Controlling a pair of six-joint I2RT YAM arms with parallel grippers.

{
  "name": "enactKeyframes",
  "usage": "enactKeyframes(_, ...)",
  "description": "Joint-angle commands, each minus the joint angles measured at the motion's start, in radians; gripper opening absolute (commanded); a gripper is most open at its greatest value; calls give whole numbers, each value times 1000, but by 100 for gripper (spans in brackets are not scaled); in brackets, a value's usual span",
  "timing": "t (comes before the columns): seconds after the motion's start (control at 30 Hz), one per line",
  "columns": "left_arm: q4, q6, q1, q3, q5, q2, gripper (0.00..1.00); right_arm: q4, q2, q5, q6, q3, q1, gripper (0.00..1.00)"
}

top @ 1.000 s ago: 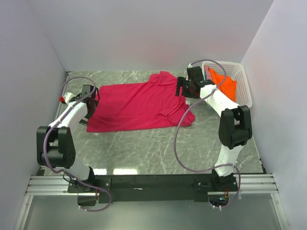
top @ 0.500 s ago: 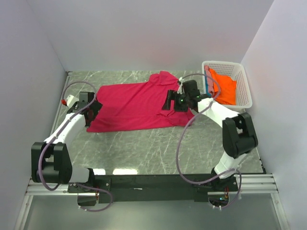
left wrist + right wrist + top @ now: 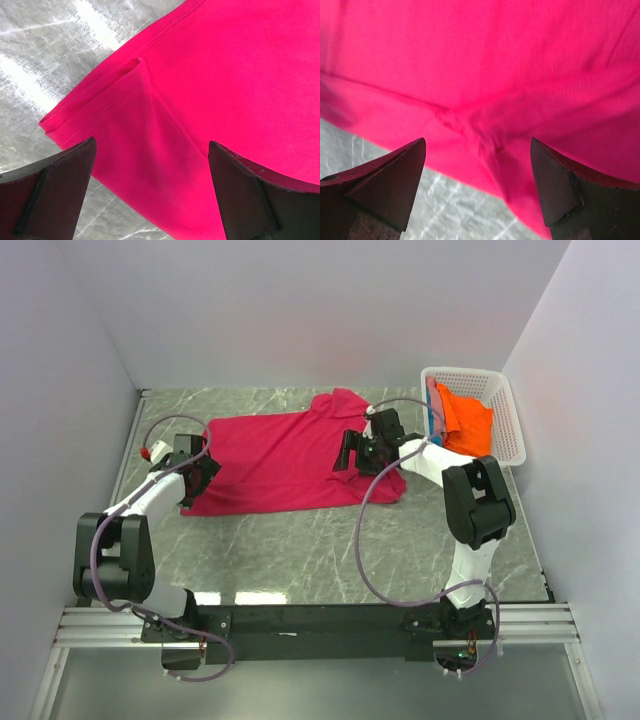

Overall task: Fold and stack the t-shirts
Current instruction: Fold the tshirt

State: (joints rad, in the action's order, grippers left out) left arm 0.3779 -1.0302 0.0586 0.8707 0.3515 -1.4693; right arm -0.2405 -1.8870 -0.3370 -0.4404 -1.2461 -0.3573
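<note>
crimson shirt point(image 3: 280, 465), seemingly flat, on table point(image 3: 300, 540)

No writing, label, brand, number or sign can be read in any view. The pink shirt point(image 3: 280, 465), the orange shirt point(image 3: 468, 420) and the white basket point(image 3: 512, 430) show only plain surfaces.

Shirt point(image 3: 275, 465) lying on table point(image 3: 300, 540), my left pincer point(image 3: 196, 470) hovering over its left edge, right pincer point(image 3: 350, 452) over right side; basket point(image 3: 507, 405) sitting behind-right, holding more shirts point(image 3: 466, 422).
</note>
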Motion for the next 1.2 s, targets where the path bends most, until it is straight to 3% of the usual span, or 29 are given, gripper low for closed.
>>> enactKeyframes(0.0,-14,27,3,10,-9,-13,99,43,-43,27,-20,-50,3,91)
enactKeyframes(0.6,10,38,3,14,50,12,99,46,-7,173,-90,30,-43,89)
enactKeyframes(1.03,4,44,3,5,50,20,100,141,-119,171,-115,-205,-77,88)
enactKeyframes(1.17,9,44,1,8,52,21,99,95,-188,174,-112,-324,-89,88)
